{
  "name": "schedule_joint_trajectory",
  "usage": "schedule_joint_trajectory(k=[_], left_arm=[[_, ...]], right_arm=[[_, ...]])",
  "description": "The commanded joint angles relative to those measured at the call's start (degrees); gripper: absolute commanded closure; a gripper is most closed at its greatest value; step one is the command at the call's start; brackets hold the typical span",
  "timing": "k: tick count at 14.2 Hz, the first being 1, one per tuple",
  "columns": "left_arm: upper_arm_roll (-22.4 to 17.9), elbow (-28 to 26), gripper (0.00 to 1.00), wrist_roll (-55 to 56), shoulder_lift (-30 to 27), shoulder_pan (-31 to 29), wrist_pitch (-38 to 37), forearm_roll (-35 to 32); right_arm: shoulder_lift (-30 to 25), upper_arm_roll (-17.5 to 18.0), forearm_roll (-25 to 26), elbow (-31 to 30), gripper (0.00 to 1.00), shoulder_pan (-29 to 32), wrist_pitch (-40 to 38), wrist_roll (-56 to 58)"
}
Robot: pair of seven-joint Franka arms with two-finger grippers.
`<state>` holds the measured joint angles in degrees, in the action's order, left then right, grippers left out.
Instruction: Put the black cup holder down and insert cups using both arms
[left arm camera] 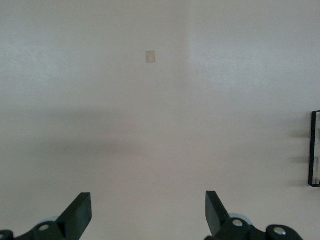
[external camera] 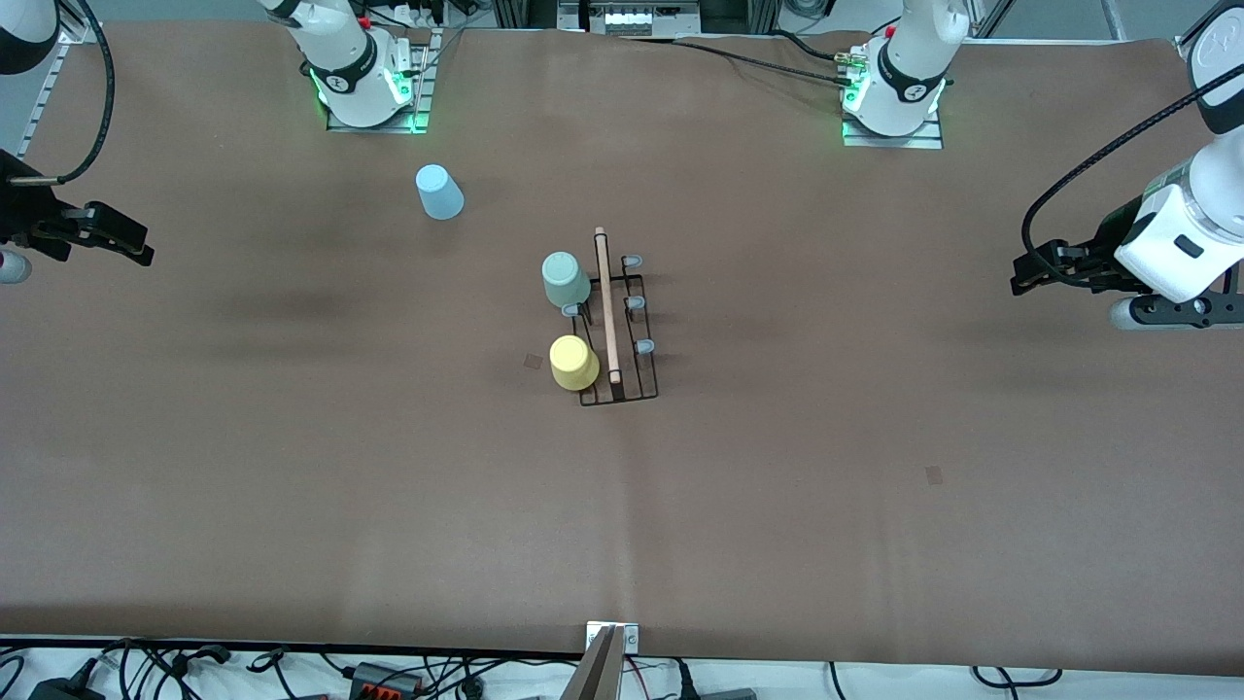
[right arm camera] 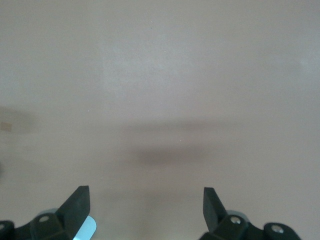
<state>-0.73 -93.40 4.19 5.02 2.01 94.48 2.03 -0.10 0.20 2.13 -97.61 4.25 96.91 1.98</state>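
Rack mid-table, both grippers hanging at the table's ends.
The rack (external camera: 614, 326) carries a green cup (external camera: 565, 279) and yellow cup (external camera: 573, 363); the blue cup (external camera: 439, 192) stands by the right arm's base. Left gripper (external camera: 1032, 272) and right gripper (external camera: 131, 243) hover over bare tabletop, jaws wide, holding nothing.

Table (external camera: 292, 467): brown cover. Black rack (external camera: 622, 384) stands near centre. Blue cup (external camera: 439, 192) sits mouth-down apart from it, farther from the front camera, toward the right arm's end. Two small dark patches (external camera: 533, 361) mark the cover.
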Motion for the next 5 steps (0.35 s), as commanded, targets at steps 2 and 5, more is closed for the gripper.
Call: schedule_joint_trajectory(k=[2, 5], left_arm=[[-0.24, 1.47, 0.00, -1.29, 0.60, -0.08, -1.14, 0.17], [-0.24, 1.47, 0.00, -1.38, 0.60, -0.08, -1.58, 0.17]], right_arm=[[-1.66, -0.02, -0.90, -1.45, 0.00, -0.47, -0.23, 1.01], [-1.74, -0.02, -0.99, -1.45, 0.00, -0.47, -0.32, 1.01]])
